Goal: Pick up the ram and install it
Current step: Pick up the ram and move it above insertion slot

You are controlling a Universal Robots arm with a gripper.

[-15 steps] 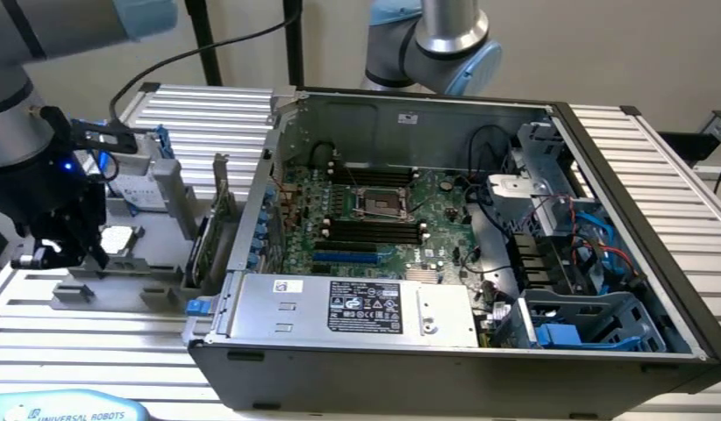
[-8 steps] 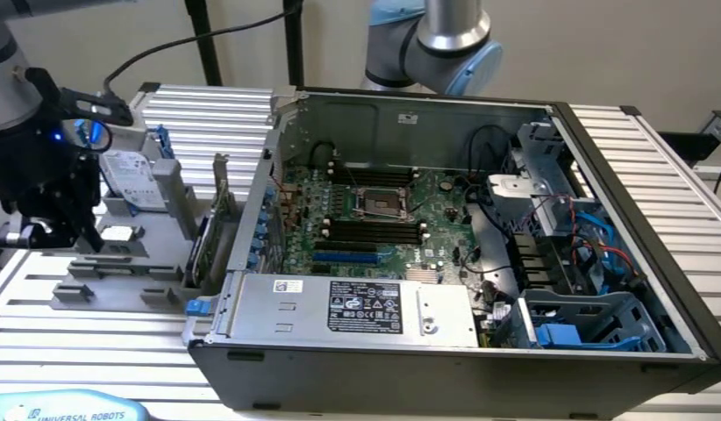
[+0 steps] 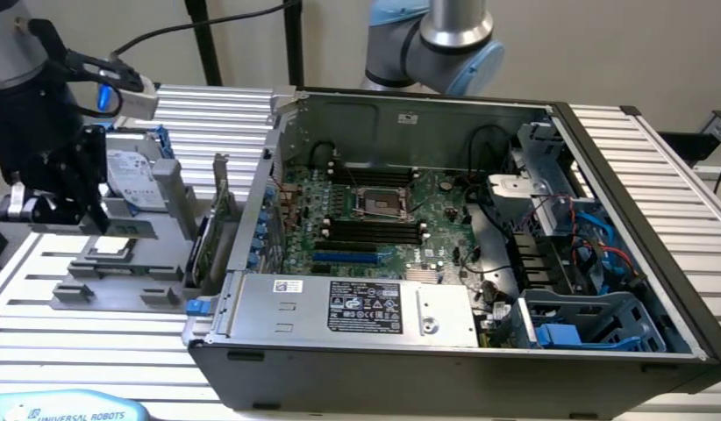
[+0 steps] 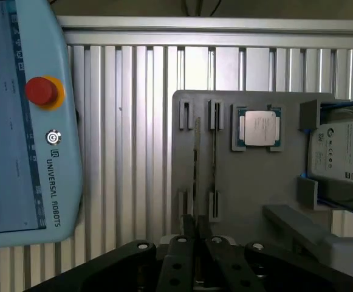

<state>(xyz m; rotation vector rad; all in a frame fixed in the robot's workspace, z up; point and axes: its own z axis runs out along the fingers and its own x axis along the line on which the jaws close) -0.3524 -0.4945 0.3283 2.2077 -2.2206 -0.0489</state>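
Black and jointed, our claw (image 4: 195, 226) sits near the middle of the ram (image 4: 196, 164), a thin stick we see only edge-on, so its chips are hidden. The claw is clenched on the ram. We find the ram held on edge above the slotted matte grey plastic holder (image 4: 255, 188), its long axis parallel to the ribs of the grooved aluminium table (image 4: 133, 152), higher than a second edge-on stick (image 4: 214, 164). A square silver processor (image 4: 260, 129) lies near, and a labelled hard drive (image 4: 343, 152) is cut off.
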